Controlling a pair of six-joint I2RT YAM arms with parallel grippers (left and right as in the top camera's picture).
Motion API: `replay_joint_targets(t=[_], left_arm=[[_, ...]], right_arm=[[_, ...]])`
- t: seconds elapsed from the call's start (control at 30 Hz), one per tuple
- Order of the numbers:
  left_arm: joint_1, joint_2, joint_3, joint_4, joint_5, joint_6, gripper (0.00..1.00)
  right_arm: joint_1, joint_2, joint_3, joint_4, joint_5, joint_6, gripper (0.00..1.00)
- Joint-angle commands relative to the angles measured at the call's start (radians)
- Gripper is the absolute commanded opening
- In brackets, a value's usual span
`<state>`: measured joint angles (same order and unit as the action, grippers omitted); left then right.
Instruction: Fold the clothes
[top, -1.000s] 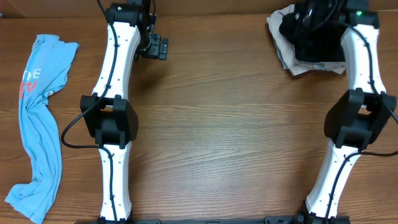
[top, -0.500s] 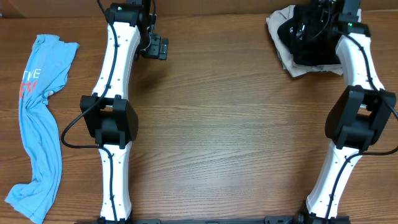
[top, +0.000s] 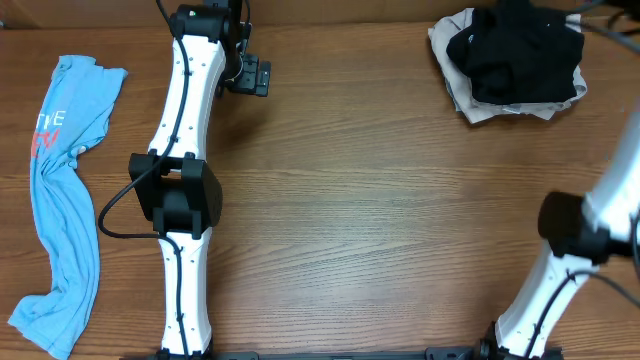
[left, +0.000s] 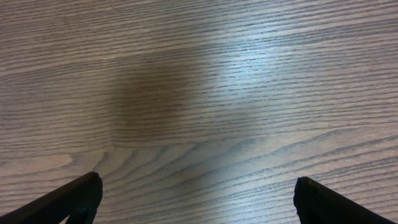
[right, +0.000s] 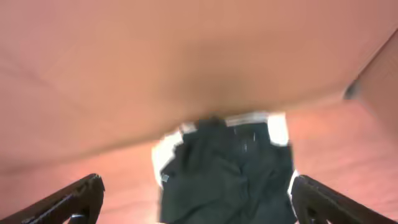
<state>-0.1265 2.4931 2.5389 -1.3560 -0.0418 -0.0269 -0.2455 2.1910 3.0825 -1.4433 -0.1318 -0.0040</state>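
The light blue T-shirt (top: 62, 200) with the red lettering is lying long and rumpled down the left edge of the counter (top: 380, 200), running from far to near, well apart from both arms. Nothing is touching it.

Over in the far right corner, a heap of black and beige clothes (top: 510, 65) is sitting bunched, the black on top of the beige.

The left arm (top: 185, 130) is reaching toward the far side. The left jaws are gaping wide over bare wood and holding nothing. To my eye they are parked out of the way, giving the middle of the counter over as folding space.

The right arm (top: 590, 215) is showing as a blur at the right edge of the overhead view, so it is swinging fast. Its wrist camera is looking at the heap from some way off, smeared, between right jaws that are spread fully and carrying nothing.

I'm reading this as the very start, with no garment laid flat and no fold made. The heap is on the right arm's side, so it looks like that arm's business. Which garment is coming first, I cannot tell.
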Motion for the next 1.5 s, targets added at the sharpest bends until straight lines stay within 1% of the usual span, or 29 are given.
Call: replay_joint_targets(t=[0.0,0.23,0.77,0.83,0.9,1.0,1.13,1.23,1.47], left_arm=[[0.003,0.008,0.014,0.003,0.002,0.004,1.00],[0.003,0.008,0.014,0.003,0.002,0.005,1.00],[0.003,0.008,0.014,0.003,0.002,0.004,1.00],[0.003,0.008,0.014,0.003,0.002,0.004,1.00],[0.003,0.008,0.014,0.003,0.002,0.005,1.00],[0.003,0.008,0.014,0.003,0.002,0.005,1.00],[0.003,0.008,0.014,0.003,0.002,0.005,1.00],[0.003,0.008,0.014,0.003,0.002,0.005,1.00],[0.003,0.008,0.014,0.003,0.002,0.005,1.00]], right_arm=[[0.010,-0.145,0.057,-0.044,-0.002,0.002,1.00],[0.010,-0.282,0.057,-0.068,-0.001,0.002,1.00],[0.021,-0.327,0.046,-0.090,0.017,0.002,1.00],[0.036,-0.341,0.023,-0.070,0.017,0.002,1.00],[0.050,-0.368,-0.035,-0.013,0.017,0.002,1.00],[0.074,-0.443,-0.196,0.118,0.014,0.002,1.00],[0.096,-0.591,-0.500,0.297,-0.035,0.003,1.00],[0.109,-0.734,-0.789,0.455,-0.098,0.005,1.00],[0.145,-1.080,-1.537,0.954,-0.117,0.005,1.00]])
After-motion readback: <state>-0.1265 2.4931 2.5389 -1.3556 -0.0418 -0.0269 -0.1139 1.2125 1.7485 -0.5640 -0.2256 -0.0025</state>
